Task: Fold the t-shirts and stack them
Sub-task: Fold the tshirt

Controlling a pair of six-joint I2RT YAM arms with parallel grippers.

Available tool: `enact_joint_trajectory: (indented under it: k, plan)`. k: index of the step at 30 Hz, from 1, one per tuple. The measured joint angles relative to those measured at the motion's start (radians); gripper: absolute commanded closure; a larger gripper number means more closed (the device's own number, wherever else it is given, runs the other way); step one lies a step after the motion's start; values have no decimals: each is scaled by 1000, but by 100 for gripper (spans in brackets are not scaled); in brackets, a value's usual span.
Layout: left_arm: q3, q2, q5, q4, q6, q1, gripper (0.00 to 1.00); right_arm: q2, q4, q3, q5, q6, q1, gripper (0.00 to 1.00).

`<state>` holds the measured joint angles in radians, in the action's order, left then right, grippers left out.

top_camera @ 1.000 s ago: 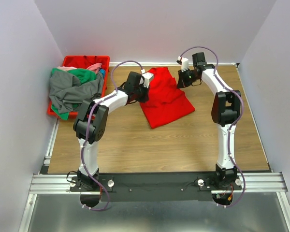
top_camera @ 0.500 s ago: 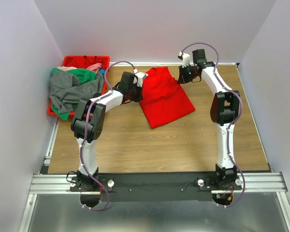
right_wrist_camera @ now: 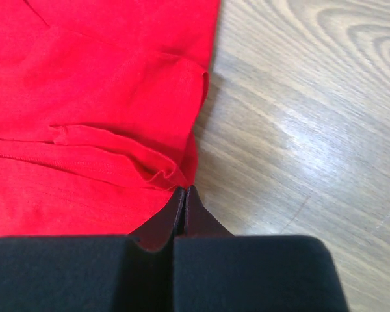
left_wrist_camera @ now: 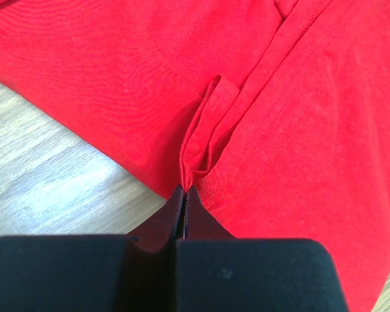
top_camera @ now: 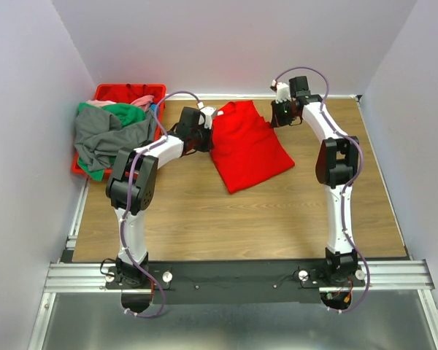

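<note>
The red t-shirt (top_camera: 248,149) lies spread on the surface (top_camera: 204,211) toward 12 o'clock. The left claw (left_wrist_camera: 184,188) is clamped on a bunched fold at its 10 o'clock edge. The right claw (right_wrist_camera: 184,188) pinches its 1 o'clock edge.

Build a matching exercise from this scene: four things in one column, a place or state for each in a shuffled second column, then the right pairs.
Things
1. red t-shirt
2. grey t-shirt
3. left gripper
4. right gripper

Places or states
A. heaped in the crate
B. shut on the red t-shirt's edge away from the crate
C. lying on the table between the two grippers
D. shut on a bunched fold at the red t-shirt's edge nearer the crate

Pairs: 1-C, 2-A, 3-D, 4-B
</note>
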<state>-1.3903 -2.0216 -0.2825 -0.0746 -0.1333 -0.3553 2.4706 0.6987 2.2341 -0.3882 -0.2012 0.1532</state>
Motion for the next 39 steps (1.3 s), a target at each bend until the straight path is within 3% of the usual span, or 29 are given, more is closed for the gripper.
enact_joint_trajectory:
  k: [2, 3, 5, 6, 7, 11, 14, 20, 25, 32, 35, 36, 39]
  plan:
    - [0, 0, 0, 1, -3, 0, 100, 0, -3, 2, 3, 8, 0, 96]
    - [0, 0, 1, 3, -5, 1, 84, 0, -6, 2, 3, 14, 0, 80]
    - [0, 0, 3, 6, -12, 1, 66, 1, -10, 2, 3, 16, -2, 67]
    - [0, 0, 10, 6, -13, 1, 51, 2, -16, 2, 3, 24, -3, 61]
    - [0, 0, 20, 6, -17, 1, 49, 2, -20, 2, 4, 30, -3, 52]
    - [16, 39, 120, 6, -28, 1, 39, 0, -26, 0, 19, 34, -6, 41]
    - [67, 147, 185, 13, -13, 2, 29, -28, -37, -39, 14, 27, -18, 23]
    - [199, 497, 162, 100, 28, 6, 27, -261, -51, -368, -141, -66, -114, 22]
    - [429, 704, 48, 181, -66, -3, 28, -438, -68, -671, -185, -135, -169, 27]
    - [723, 842, -3, 162, -199, -102, 28, -449, -65, -821, -187, -140, -141, 35]
    - [755, 941, 2, 168, -218, -119, 18, -449, -72, -822, -181, -138, -141, 44]
    - [765, 1008, 15, 184, -219, -119, 6, -449, -77, -826, -178, -137, -141, 47]
    - [776, 1157, 61, 255, -216, -117, 2, -451, -92, -843, -177, -136, -142, 69]
